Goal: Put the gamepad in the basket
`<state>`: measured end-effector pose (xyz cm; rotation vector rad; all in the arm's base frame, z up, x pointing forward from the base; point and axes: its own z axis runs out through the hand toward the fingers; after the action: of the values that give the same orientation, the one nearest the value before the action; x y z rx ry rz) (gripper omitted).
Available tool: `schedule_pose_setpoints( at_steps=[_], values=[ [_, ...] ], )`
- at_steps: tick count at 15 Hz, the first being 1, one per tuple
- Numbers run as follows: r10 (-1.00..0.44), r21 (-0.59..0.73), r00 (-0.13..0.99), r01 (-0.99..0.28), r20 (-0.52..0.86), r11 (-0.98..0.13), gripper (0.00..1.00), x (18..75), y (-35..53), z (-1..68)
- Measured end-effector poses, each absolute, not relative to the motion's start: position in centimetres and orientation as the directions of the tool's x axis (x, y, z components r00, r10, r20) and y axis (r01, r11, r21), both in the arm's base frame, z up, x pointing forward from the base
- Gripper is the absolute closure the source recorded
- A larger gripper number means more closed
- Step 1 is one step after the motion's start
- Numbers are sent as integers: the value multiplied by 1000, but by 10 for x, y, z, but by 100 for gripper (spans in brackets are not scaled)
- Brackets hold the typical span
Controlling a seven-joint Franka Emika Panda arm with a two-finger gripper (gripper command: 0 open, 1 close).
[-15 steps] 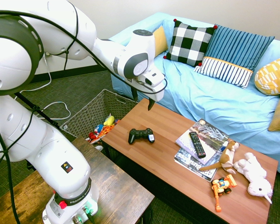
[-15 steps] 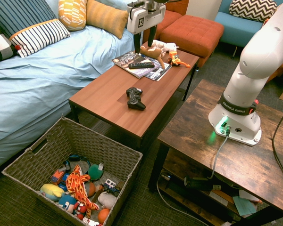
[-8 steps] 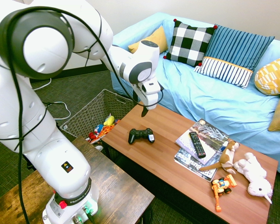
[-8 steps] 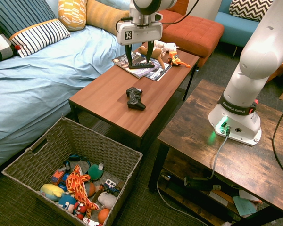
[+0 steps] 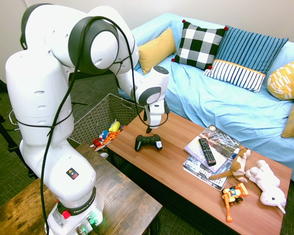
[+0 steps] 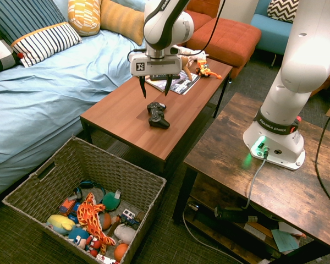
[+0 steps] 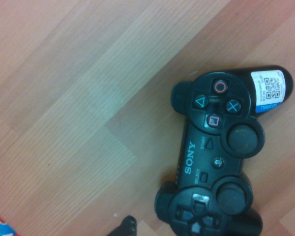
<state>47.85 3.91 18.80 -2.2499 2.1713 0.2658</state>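
Gripper (image 6: 153, 93) lowered, jaws apart | gamepad (image 6: 157, 114) just below, untouched

The claw (image 5: 150, 128) hangs just above the black gamepad (image 5: 148, 142) near the counter (image 5: 176, 171) end closest to the wicker basket (image 5: 95, 117) on the floor.

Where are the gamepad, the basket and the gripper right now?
gamepad (image 6: 157, 114): second exterior view, middle of its black body.
basket (image 6: 133, 178): second exterior view, woven wall by the table.
gripper (image 6: 153, 87): second exterior view, the gap between its open fingertips, just above the gamepad.
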Motion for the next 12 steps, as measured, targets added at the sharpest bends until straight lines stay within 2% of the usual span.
schedule_pose_setpoints(
  at_steps=[3, 10, 11, 12],
  values=[
    [-994, 156, -7, -988, -108, -10, 0, 486, 32, 159],
    [-997, 228, -12, -974, -81, -7, 0, 498, 35, 98],
    [-997, 233, -15, -972, -78, -4, 100, 499, 34, 92],
    [-997, 236, -18, -972, -76, -1, 100, 501, 32, 88]
  ],
)
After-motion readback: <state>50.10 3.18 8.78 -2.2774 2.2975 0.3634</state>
